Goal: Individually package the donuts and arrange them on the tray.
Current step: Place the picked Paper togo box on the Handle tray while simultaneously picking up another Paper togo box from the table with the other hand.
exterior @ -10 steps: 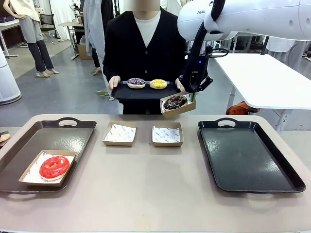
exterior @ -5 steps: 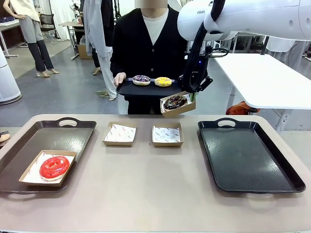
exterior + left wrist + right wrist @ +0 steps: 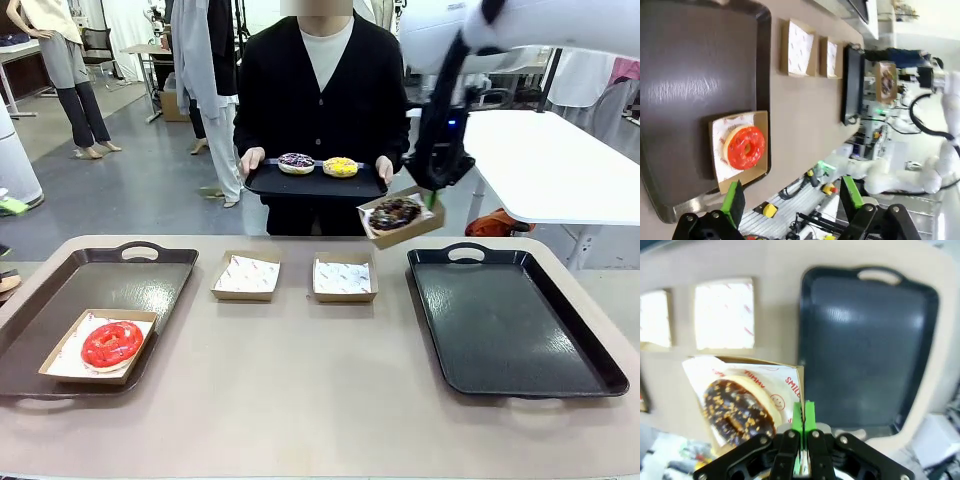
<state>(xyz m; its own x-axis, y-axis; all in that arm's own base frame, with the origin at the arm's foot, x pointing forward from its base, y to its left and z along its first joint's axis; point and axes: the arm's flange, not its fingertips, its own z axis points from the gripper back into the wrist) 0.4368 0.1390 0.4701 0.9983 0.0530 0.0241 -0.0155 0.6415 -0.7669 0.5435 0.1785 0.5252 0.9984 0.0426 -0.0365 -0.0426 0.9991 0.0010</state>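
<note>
Four donuts: red donut (image 3: 112,343) boxed on left tray (image 3: 110,285); chocolate donut (image 3: 394,212) in box (image 3: 405,228) clamped by right gripper (image 3: 432,198), aloft; purple donut (image 3: 296,161), yellow donut (image 3: 341,165) on person's tray (image 3: 315,184). Two empty boxes (image 3: 247,276) (image 3: 343,279). Left gripper (image 3: 792,192) spread apart.

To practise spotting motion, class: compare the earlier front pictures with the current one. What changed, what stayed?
The right gripper, shut on the chocolate donut's box, carried it toward the robot's right, nearer the black tray. The person's small tray shifted the same way. The red donut and two paper-lined boxes stayed put.
</note>
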